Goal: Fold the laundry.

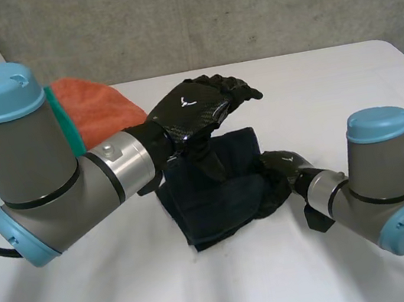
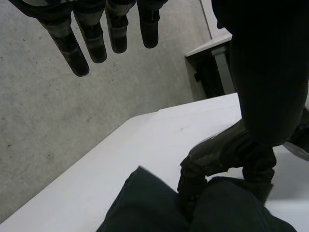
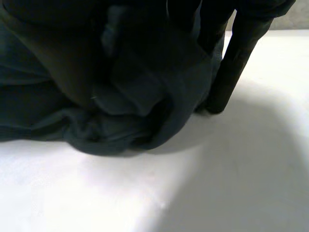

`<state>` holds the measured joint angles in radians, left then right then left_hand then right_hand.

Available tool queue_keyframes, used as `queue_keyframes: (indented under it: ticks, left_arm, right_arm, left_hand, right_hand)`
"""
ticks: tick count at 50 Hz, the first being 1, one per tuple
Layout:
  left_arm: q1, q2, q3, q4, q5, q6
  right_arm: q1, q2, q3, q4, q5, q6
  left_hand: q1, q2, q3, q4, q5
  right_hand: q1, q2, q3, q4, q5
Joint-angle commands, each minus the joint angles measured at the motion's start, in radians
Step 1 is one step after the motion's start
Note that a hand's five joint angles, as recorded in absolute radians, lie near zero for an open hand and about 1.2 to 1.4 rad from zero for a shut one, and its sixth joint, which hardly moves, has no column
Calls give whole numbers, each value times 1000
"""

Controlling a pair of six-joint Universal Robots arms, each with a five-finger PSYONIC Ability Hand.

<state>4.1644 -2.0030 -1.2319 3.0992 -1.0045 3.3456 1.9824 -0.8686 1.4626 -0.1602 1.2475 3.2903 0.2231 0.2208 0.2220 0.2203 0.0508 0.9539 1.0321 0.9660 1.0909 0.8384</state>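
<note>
A dark navy cloth [image 1: 217, 195] lies partly folded in the middle of the white table [image 1: 331, 90]. My left hand [image 1: 195, 109] hovers above its far half, open, with fingers [image 2: 91, 38] straight and nothing in them. My right hand [image 1: 283, 164] sits low at the cloth's right edge. In the right wrist view the cloth [image 3: 120, 96] is bunched up under the palm, and one finger [image 3: 231, 58] reaches down to the table beside it. From the left wrist view, the right hand [image 2: 207, 159] curls into the cloth [image 2: 145, 208] at that edge.
An orange cloth [image 1: 94, 107] lies at the back left of the table, with a green one [image 1: 60, 116] beside it behind my left arm. A concrete wall stands behind the table's far edge.
</note>
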Motion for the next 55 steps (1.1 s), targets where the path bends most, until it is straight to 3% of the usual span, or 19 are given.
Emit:
queue_keyframes:
  ticks: [1,6,10,20,28,34,39,40,41,46,49,54,55]
  left_arm:
    - [2,4,3,-1,0,0]
    - [0,6,9,2,0,-3]
    - [-4,12,11,7,-2,-6]
    - [-33,29,15,7,-3,-5]
    - [-61,29,16,7,-22,-5]
    - [-72,29,8,7,-25,-3]
    - [-76,26,11,7,-25,-3]
    - [-76,23,14,7,-26,-5]
    - [-76,23,15,7,-28,-6]
    - [-78,26,17,7,-48,-6]
    - [-76,29,17,7,-57,-5]
    - [-75,33,15,7,-81,-3]
    - [-72,38,15,7,-97,-3]
  right_arm:
    - [-5,-23,-68,-74,12,46]
    - [-62,11,-189,-105,84,66]
    - [-201,100,-333,-70,161,52]
    - [-410,397,-848,128,182,-90]
    - [-540,601,-1212,292,144,-182]
    - [-586,619,-1242,294,101,-184]
    - [-600,623,-1265,292,115,-186]
    - [-605,622,-1263,292,125,-186]
    - [-606,623,-1263,292,135,-186]
    - [-608,616,-1231,291,225,-241]
    - [-600,571,-1167,281,291,-348]
    - [-594,404,-940,151,325,-483]
    - [-594,326,-821,77,316,-507]
  left_hand:
    - [55,57,56,58,53]
    - [55,57,56,58,53]
    - [55,57,56,58,53]
    - [55,57,56,58,53]
    - [52,54,53,55,50]
    - [49,51,50,52,47]
    - [49,51,50,52,47]
    - [43,46,44,46,41]
    - [43,46,44,46,41]
    - [35,37,36,37,32]
    - [29,31,30,31,26]
    - [26,28,27,28,23]
    - [26,28,27,28,23]
  right_hand:
    - [442,364,430,305,383]
    - [442,364,430,305,383]
    - [442,364,430,305,383]
    - [442,364,430,305,383]
    - [442,364,430,305,383]
    - [442,364,430,305,383]
    - [442,364,430,305,383]
    - [-283,-361,-295,-420,-342]
    - [-779,-858,-792,-916,-838]
    - [-779,-858,-792,-916,-838]
    - [-779,-858,-792,-916,-838]
    - [-779,-858,-792,-916,-838]
    - [-779,-858,-792,-916,-838]
